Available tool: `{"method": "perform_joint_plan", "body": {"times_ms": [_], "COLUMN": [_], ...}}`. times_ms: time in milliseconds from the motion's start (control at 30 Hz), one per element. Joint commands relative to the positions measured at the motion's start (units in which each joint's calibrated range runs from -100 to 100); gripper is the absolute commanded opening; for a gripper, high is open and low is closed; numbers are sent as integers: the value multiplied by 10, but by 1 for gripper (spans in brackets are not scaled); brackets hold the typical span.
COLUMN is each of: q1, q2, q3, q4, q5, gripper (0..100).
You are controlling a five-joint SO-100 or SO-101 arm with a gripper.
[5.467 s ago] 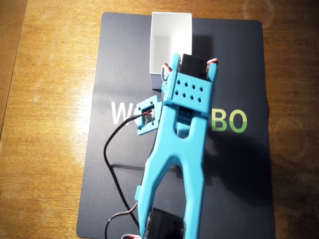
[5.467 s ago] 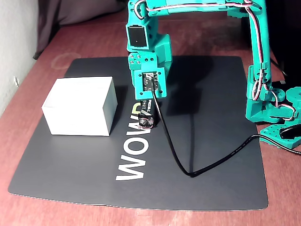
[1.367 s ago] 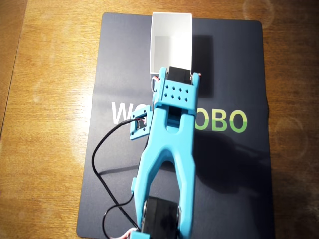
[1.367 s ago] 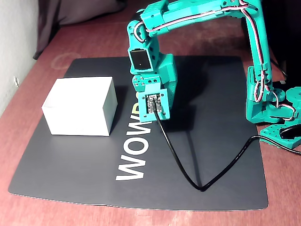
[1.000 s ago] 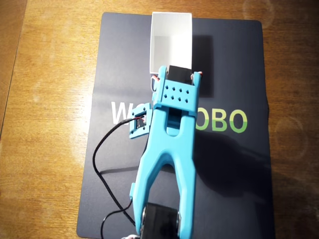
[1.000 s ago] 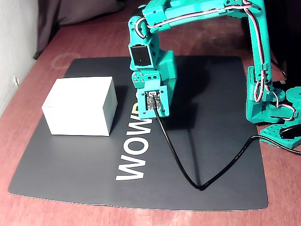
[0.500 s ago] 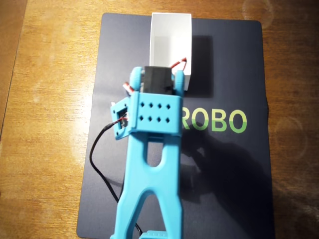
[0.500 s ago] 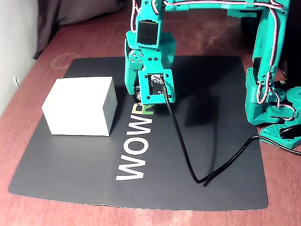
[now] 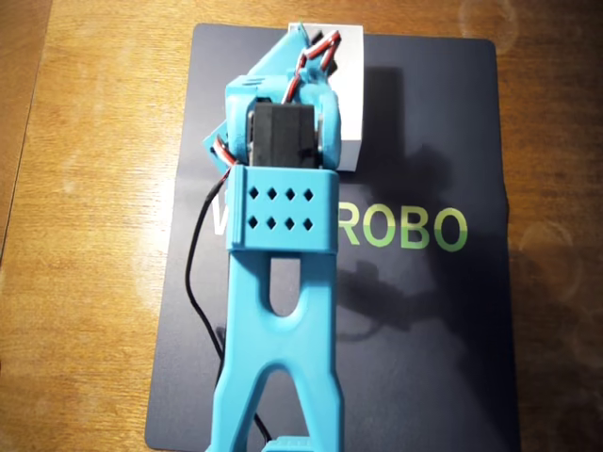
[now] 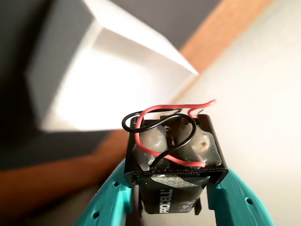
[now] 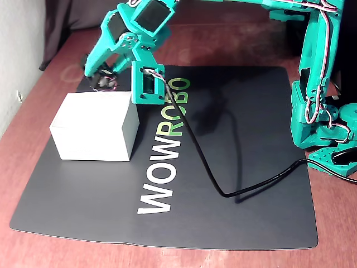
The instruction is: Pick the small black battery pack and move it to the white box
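Dark rectangular mat point(image 11: 240, 167) on the wooden table point(image 11: 334, 234). White open-topped cardboard box point(image 11: 92, 134) sits at the mat's far-left in the fixed view. Teal two-finger gripper point(image 10: 171, 188) is clamped on the small black battery pack point(image 10: 175, 155), held over the box's far edge, red and black leads point(image 10: 162, 127) looping on top.

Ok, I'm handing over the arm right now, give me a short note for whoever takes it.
Gripper: shut on the black battery pack, red and black leads loose on top.
White box: on the dark mat; the pack hangs near the box's open top, seemingly just beyond its far edge, not inside.
Done: pickup and carry.
Left: centre over the opening, lower, release.
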Motion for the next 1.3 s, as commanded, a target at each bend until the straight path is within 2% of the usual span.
{"method": "perform_joint_plan", "body": {"times_ms": [0,100,467,1000,1267], "q1": [7,9,30,70,59], "q2": [-1,28,173,243,244], "q3": [-39,-60,-219,-208,-215], "q4": [-70,-117,-118,-106,1], "q5": [75,127,239,242,238], "gripper": [8,8,8,8,8]}}
